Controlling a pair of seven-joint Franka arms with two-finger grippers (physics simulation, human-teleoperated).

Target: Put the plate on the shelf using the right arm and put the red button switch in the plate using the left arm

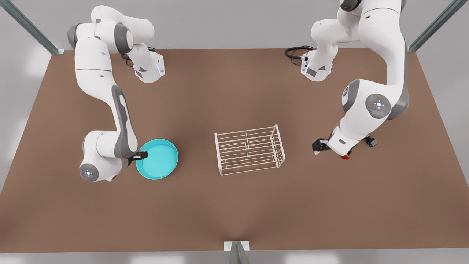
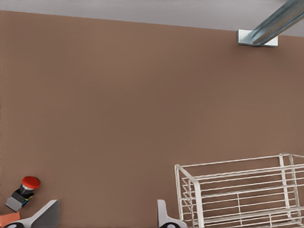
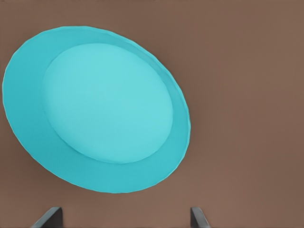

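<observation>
Brown table (image 1: 234, 205) carrying one round cyan plate (image 1: 161, 161), one white wire shelf (image 1: 251, 149), one red-capped black button switch (image 2: 23, 190), one orange cube (image 2: 8, 219) just beside switch.

Plate lying flat toward table's left edge in front view, shelf mid-table, well apart.

Right gripper (image 1: 141, 156) hovering at plate rim, fingers spread wide, gripping nothing.

Left gripper (image 2: 107, 216) hovering between switch and shelf, fingers (image 2: 47, 213) parted, empty.

Right claw (image 3: 124, 217) hovers with fingertips (image 3: 47, 216) spread wide over the bench (image 3: 247, 95), the cyan plate (image 3: 95, 107) lying flat just beyond them, untouched.
</observation>
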